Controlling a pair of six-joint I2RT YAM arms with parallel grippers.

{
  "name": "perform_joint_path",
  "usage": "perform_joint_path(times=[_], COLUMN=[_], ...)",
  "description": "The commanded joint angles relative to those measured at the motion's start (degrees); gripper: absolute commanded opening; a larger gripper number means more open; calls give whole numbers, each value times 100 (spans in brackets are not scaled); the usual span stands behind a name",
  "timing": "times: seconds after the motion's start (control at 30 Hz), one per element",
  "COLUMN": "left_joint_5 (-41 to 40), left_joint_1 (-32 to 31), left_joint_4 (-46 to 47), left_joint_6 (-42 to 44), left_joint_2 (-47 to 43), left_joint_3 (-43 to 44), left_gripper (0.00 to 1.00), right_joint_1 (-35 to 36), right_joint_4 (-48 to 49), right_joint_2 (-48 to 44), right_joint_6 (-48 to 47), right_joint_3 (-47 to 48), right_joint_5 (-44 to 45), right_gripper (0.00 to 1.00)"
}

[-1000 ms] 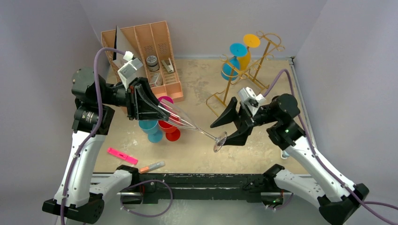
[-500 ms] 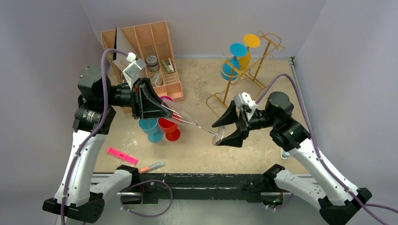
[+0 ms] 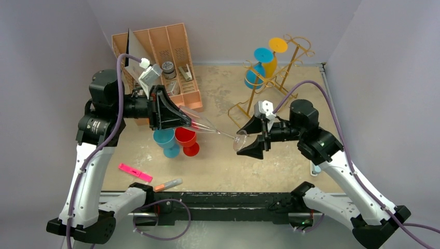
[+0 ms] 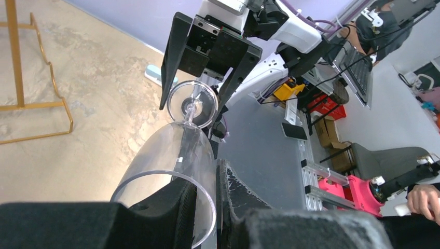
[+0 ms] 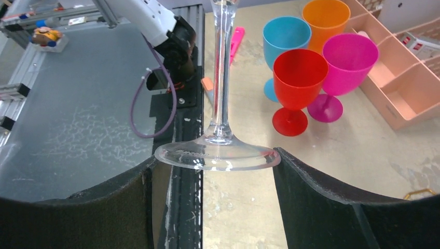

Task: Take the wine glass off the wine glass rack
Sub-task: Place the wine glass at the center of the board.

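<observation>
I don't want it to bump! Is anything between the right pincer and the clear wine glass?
Nothing visible is. The foot of the clear wine glass sits right inside the open right pincer, and the left pincer grips its bowl rim.

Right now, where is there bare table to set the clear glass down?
Free: between the tan organiser and the wine glass rack; also the near strip from the orange marker to the right arm. Crowded: the coloured goblets beneath the wine glass.
</observation>
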Motion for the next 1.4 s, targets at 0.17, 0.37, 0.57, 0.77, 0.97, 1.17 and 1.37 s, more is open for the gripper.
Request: perform_joint_path(times=[0.17,0.37,0.57,0.77,0.97,1.17,1.37], left_joint_5=[-790,-1380,-1987,-2856,-4138,-5177,-5995], left_joint_1=[-8,-8,-14,-54,-716,-1202,-1496], left_joint_4=[-198,-533,-1013,-1213,-1367,-1988,-2117], left_joint_6=[256,441,664,823,835,873,1012], left_joint_2=[-7,71,231,512,1083,1869,2428], left_joint_3=[163,238,271,186,451,1128,1314], left_gripper=[0,0,0,0,0,0,0], right_joint_1=[9,9,9,9,9,9,13], right_joint_4=[-503,-834,-850,-235,-227,-1610,-2563], right_joint_2=[106,137,-128,-469,-674,-438,29], right_joint_6=[-447,-430,-554,-178,841,1255,1068], right_joint_3=[334,412,304,132,204,1174,1875], right_joint_5=[912,1762,2378,2870,3731,4706,4657], right_gripper=[72,72,72,73,77,94,95])
